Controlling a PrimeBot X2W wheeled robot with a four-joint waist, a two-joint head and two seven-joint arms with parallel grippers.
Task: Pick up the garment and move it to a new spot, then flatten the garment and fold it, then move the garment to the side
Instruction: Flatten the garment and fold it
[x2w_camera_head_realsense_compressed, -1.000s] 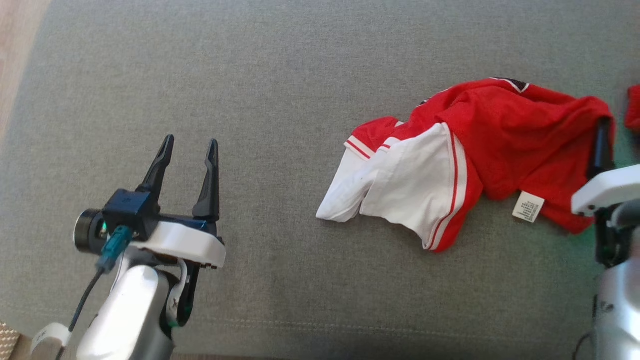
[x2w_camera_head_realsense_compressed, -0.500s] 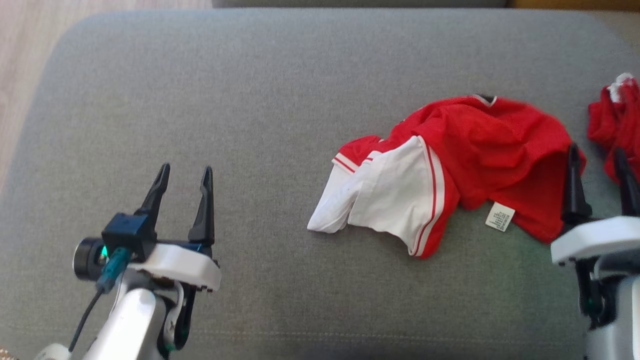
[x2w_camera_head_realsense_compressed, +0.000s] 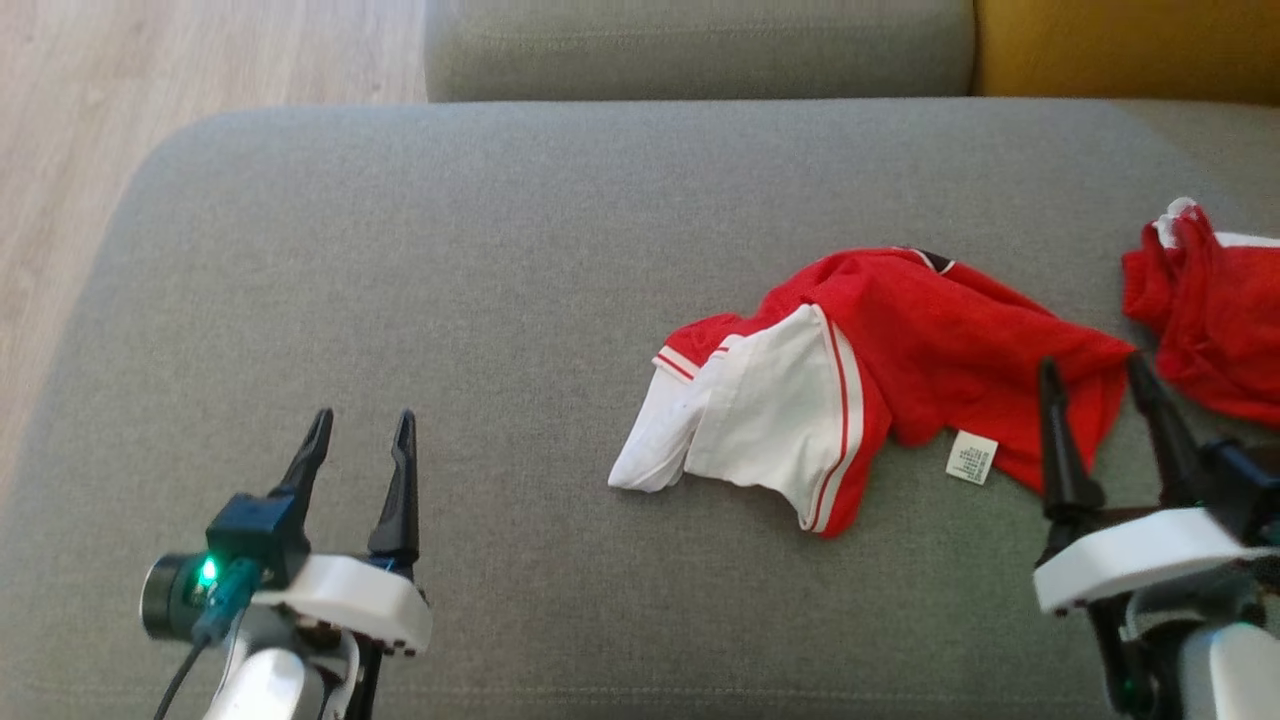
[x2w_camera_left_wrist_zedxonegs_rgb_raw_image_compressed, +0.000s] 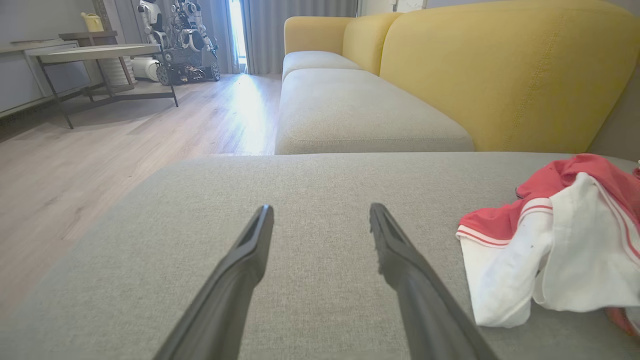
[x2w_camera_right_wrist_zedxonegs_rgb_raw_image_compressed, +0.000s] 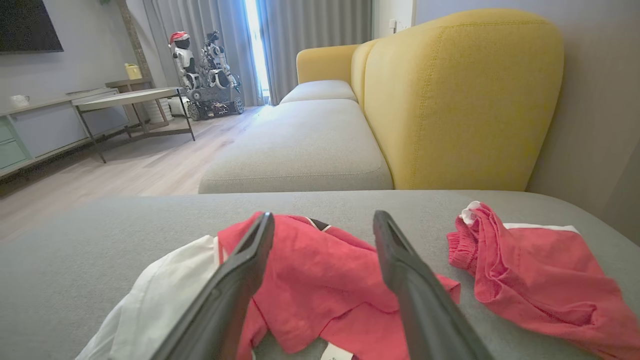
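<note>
While near the garment (x2w_camera_head_realsense_compressed: 900, 340), right hand (x2w_camera_head_realsense_compressed: 1091, 363) low, fingers (x2w_camera_head_realsense_compressed: 1062, 455) apart, empty.

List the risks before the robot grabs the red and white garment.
1. A second red garment lies just beside the open right claw; a grab could catch it instead.
2. The red and white garment is crumpled in overlapping layers, so a pinch may take several and hinder flattening.
3. The open left claw sits far off over bare cushion; a one-sided lift may bunch the cloth.
</note>
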